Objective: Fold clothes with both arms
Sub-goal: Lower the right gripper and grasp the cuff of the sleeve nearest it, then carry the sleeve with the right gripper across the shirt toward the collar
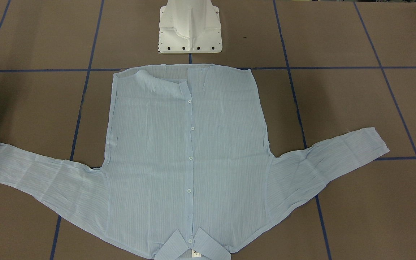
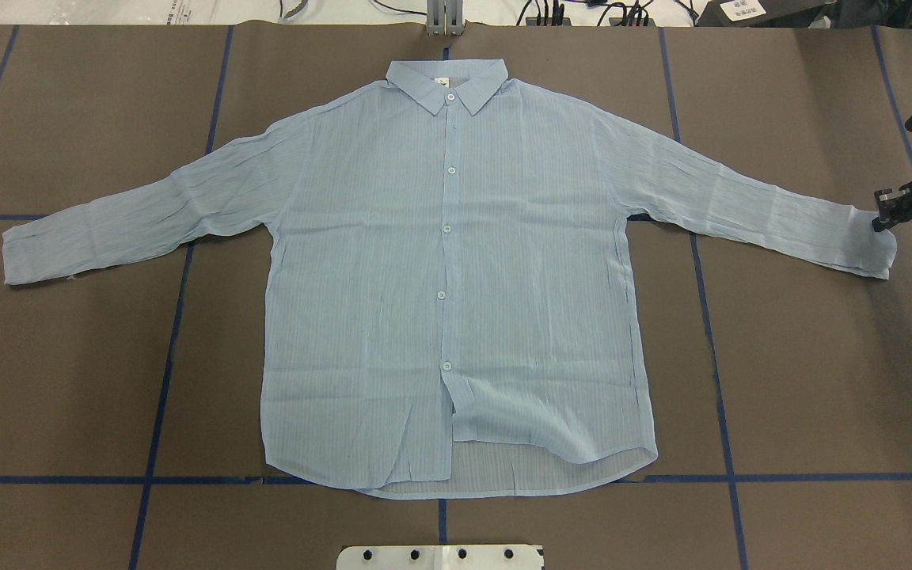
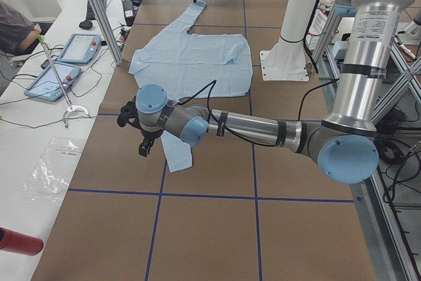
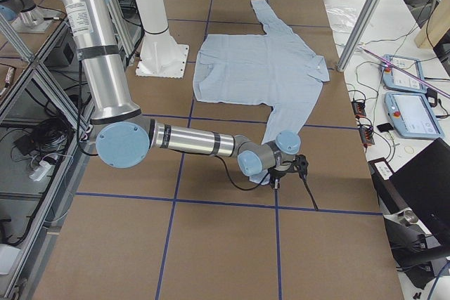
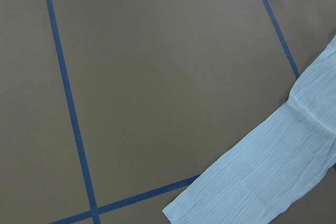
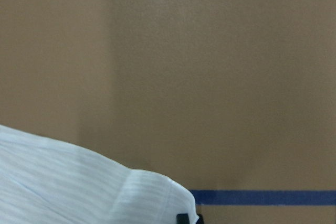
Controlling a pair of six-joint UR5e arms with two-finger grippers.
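Lying on table (image 2: 804, 380): shirt (image 2: 456, 261), front up, flat across the overhead view's centre.
Right hand (image 2: 885, 215): at 1 cuff (image 2: 874, 252), that view's right edge; we cannot tell its grip.
Left hand (image 3: 142, 141): near the other cuff (image 3: 179, 161); again we cannot tell.

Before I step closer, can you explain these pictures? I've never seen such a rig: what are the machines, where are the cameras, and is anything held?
These are two silver-grey jointed robot arms, the left arm and the right arm, each ending in a black two-finger gripper. Two cameras look down on the brown table, two watch from its ends, one rides on each wrist. A thin pale-blue striped button-up shirt lies flat, buttoned, sleeves spread. The right gripper is at one sleeve's cuff; whether it grips, I cannot tell. The left gripper hangs near the other cuff, which lies flat.
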